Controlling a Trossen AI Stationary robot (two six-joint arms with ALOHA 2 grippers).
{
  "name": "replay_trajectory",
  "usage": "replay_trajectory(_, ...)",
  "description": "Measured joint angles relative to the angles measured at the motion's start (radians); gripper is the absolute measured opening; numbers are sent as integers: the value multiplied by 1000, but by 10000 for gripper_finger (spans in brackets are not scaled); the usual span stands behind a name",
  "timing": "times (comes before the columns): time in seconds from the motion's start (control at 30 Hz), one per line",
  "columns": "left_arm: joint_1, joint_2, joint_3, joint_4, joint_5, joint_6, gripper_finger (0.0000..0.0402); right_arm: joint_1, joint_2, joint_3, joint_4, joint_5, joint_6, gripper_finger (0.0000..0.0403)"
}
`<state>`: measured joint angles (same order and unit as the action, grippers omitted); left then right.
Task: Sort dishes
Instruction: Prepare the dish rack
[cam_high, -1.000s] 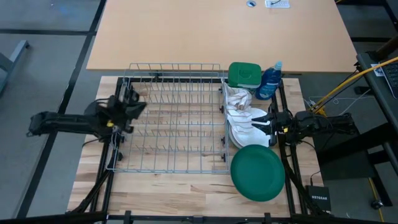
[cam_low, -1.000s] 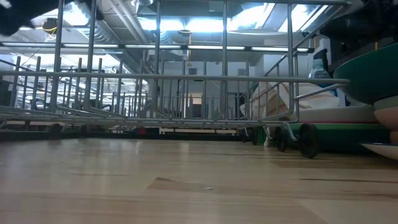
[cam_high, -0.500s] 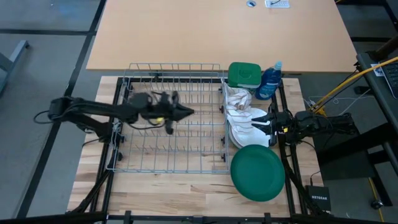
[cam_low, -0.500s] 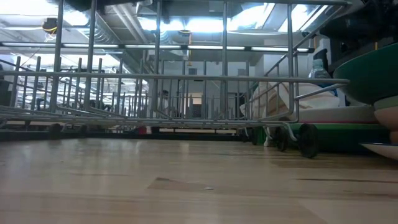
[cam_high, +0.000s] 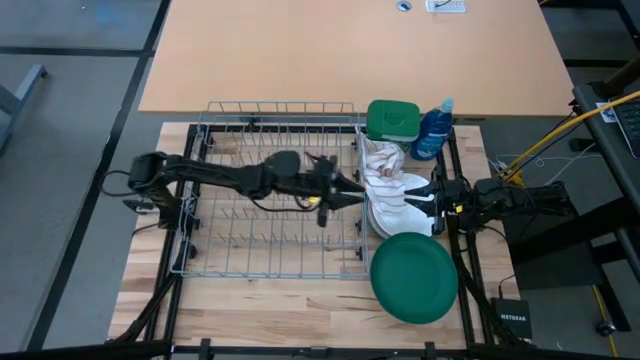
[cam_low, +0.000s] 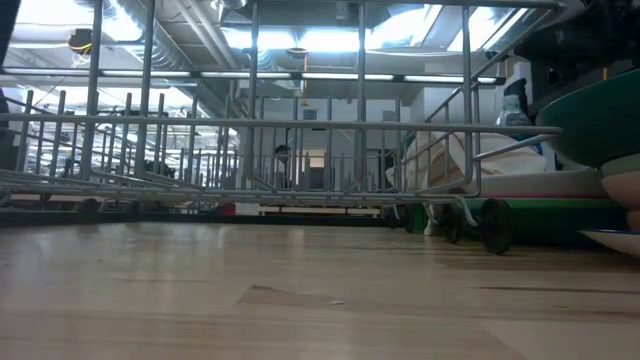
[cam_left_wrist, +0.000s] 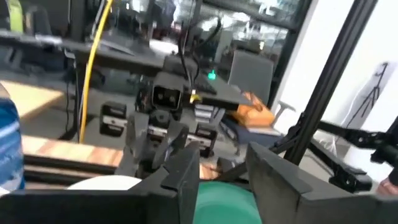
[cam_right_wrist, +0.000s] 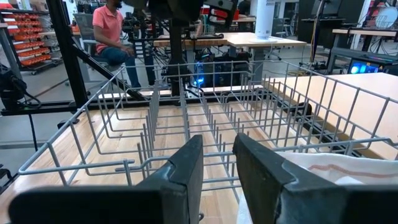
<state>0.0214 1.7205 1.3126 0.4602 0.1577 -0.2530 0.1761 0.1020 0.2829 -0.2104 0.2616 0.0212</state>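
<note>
Over the grey wire dish rack (cam_high: 270, 190), the left gripper (cam_high: 345, 190) (fingers spread, empty) points at the white round plates (cam_high: 395, 205) just beyond the rack's right edge.

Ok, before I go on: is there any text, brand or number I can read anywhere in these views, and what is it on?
"NETGEAR": white letters on the small black box by the table's near right corner, high view.
Blue bottle: its label is too blurred to read.
White card on the far tabletop: print too small to read.
Nothing else legible.
</note>
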Motion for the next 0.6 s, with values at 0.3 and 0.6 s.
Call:
replay_trajectory(0.3, -46, 222, 373, -407, 0, -15, 136, 0, 0, 0, 0, 0, 7, 99)
replay_trajectory(0.6, -61, 405, 642, -694, -2, -1, 139, 0, 0, 0, -2, 0, 131, 99)
